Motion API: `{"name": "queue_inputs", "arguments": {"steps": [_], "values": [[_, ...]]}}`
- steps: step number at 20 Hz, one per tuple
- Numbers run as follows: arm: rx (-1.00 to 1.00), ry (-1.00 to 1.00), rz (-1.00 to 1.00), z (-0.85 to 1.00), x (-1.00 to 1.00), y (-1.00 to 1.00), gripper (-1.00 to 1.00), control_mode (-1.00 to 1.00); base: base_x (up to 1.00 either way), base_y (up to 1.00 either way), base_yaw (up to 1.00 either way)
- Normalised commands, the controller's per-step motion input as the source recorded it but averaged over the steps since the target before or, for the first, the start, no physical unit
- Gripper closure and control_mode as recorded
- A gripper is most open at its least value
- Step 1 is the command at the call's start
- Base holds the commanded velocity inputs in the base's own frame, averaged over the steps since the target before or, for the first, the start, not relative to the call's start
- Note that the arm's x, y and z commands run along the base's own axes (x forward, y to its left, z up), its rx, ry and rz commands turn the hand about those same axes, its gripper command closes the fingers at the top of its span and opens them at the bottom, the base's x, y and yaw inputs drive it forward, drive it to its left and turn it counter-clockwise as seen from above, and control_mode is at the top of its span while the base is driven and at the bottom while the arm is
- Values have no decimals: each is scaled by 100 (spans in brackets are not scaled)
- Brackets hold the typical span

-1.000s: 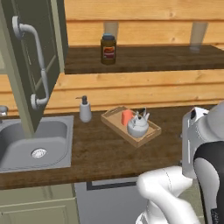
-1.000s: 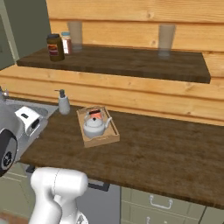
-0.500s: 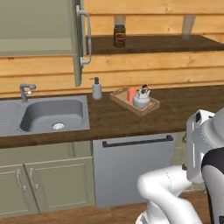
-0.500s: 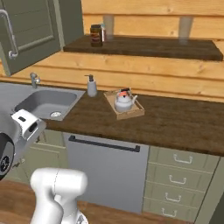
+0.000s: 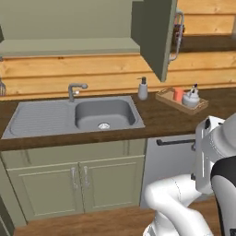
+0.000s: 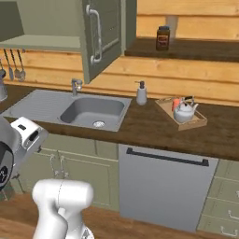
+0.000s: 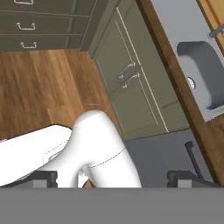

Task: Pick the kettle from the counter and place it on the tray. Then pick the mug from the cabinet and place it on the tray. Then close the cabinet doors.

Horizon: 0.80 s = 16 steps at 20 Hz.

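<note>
Two objects, the silver-grey kettle (image 5: pixel 191 98) (image 6: pixel 183 111) and the orange-red mug (image 5: pixel 178 94) (image 6: pixel 176 103), were seen standing close together on the light-wood tray (image 5: pixel 167 99) (image 6: pixel 196 124), the mug on the side nearer the white soap dispenser (image 5: pixel 143 89) (image 6: pixel 141 94). The tray was set on the dark wood counter (image 5: pixel 159 120) (image 6: pixel 144 127), to the right of the grey steel sink (image 5: pixel 104 115) (image 6: pixel 91 110) and its tap (image 5: pixel 74 89) (image 6: pixel 75 86). The sage-green wall cabinet (image 5: pixel 69 27) (image 6: pixel 42 21) was found above the sink with its right door (image 5: pixel 154 34) (image 6: pixel 99 35) swung out toward the cameras, the curved silver handle (image 5: pixel 176 37) (image 6: pixel 95 32) plainly visible on it; a pale green shelf was exposed inside. A dark brown jar (image 6: pixel 162 38) was seen on the upper wooden shelf (image 6: pixel 186 48), well apart from the tray. Hanging utensils (image 6: pixel 14 65) were noted on the wall at the far left of the right base view. Low green cupboards (image 5: pixel 76 184) (image 7: pixel 131 85) and a grey dishwasher front (image 5: pixel 170 156) (image 6: pixel 163 189) were seen under the counter. The gripper (image 7: pixel 113 178) was held low, pointed at the wooden floor (image 7: pixel 39 87) and the cupboard fronts, far from the tray; its jaws were spread as wide as they go, the two dark fingertips (image 7: pixel 43 177) were set at opposite edges of the hand view, and nothing was held between them.
</note>
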Motion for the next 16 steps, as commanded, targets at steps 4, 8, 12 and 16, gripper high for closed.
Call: {"name": "queue_inputs", "arguments": {"steps": [4,8,12,16], "values": [[0,0,0,0,0,0,-100,100,19,100,0],[0,0,0,0,0,0,-100,100,40,89,-3],[0,0,0,0,0,0,-100,100,62,32,-11],[0,0,0,0,0,0,-100,100,52,7,-10]]}}
